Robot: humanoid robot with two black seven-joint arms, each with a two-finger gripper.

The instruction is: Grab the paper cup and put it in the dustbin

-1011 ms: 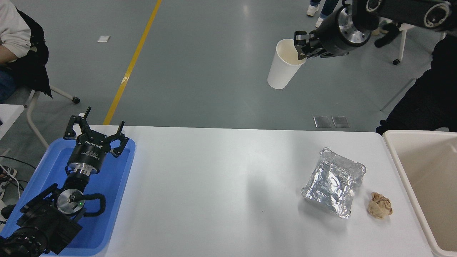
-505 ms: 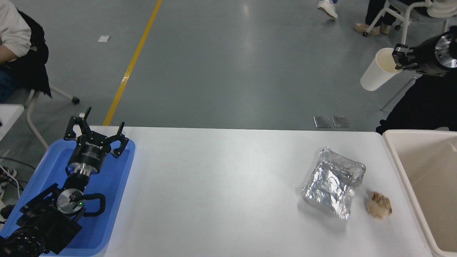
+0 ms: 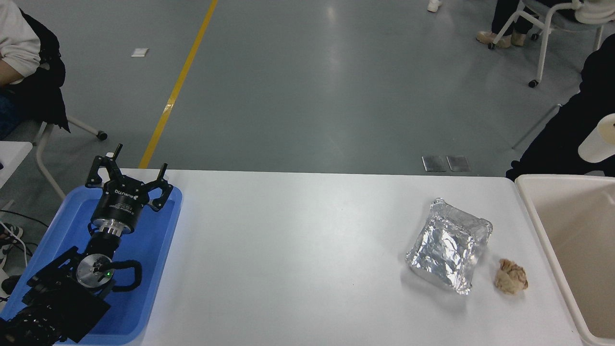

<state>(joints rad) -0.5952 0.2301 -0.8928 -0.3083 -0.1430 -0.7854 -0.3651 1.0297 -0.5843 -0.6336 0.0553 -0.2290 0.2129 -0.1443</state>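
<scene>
**Cup swings right, almost out of view above the bin**

Nearest, the left gripper (image 3: 129, 175) sits parked over the blue tray (image 3: 158, 250), fingers spread and empty. Across the table (image 3: 288, 259) lie the foil box (image 3: 449, 252) and a paper ball (image 3: 511, 277), untouched. Farther right, the cup (image 3: 598, 142) has travelled from mid-air centre to the frame edge, above the bin (image 3: 567, 230). The right gripper has left view, so its grip can't be told; release looks close.
</scene>
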